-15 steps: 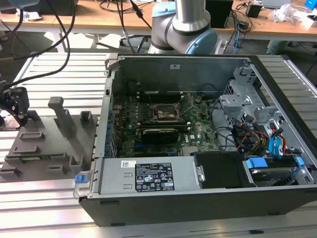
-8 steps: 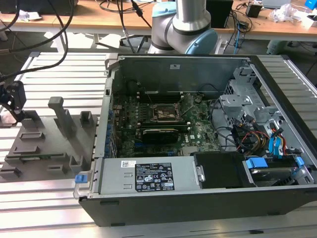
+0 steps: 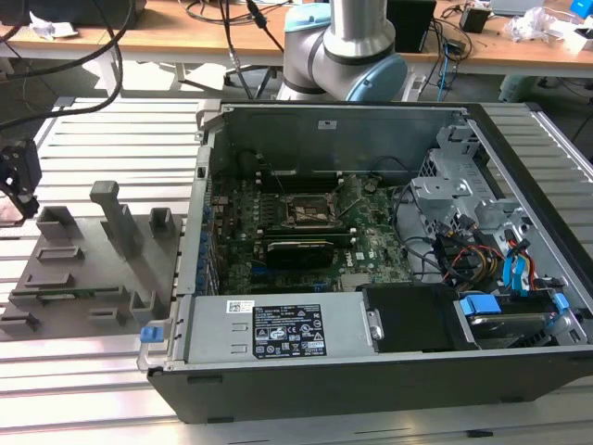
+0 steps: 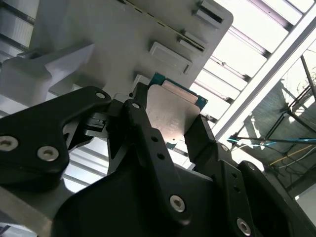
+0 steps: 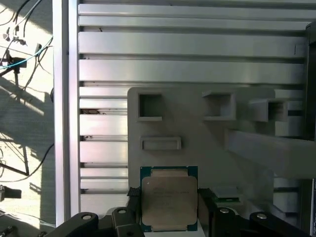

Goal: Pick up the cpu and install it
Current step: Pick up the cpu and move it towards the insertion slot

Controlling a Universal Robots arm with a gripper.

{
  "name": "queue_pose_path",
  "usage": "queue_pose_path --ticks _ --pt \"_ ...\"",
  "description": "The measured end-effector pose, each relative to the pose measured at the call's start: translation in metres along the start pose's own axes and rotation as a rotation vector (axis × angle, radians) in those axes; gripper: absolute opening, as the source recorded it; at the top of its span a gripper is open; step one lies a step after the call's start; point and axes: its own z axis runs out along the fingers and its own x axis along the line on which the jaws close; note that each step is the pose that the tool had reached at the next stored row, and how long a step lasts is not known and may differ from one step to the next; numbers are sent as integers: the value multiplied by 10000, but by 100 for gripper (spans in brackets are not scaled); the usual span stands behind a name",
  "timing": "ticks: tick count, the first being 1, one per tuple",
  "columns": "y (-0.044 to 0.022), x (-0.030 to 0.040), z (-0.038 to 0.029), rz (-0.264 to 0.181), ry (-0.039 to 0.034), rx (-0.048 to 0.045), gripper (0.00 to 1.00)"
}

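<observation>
Within the claw, silver-topped cpu

Open computer case beside grey fixture plate on slatted metal table

Silver-blue arm, black screwed fingers

cpu sits between the jaws, over the fixture plate on the table.
</observation>
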Motion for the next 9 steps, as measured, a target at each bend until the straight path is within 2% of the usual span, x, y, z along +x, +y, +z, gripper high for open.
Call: queue_pose_path --ticks 3,5,7,9 --pt "-4 -3 -102 0 -1 0 54" --pt "-5 -4 -148 0 0 0 54" --pt "-9 -6 -239 0 2 0 54" --pt "-11 -8 -297 0 2 0 54"
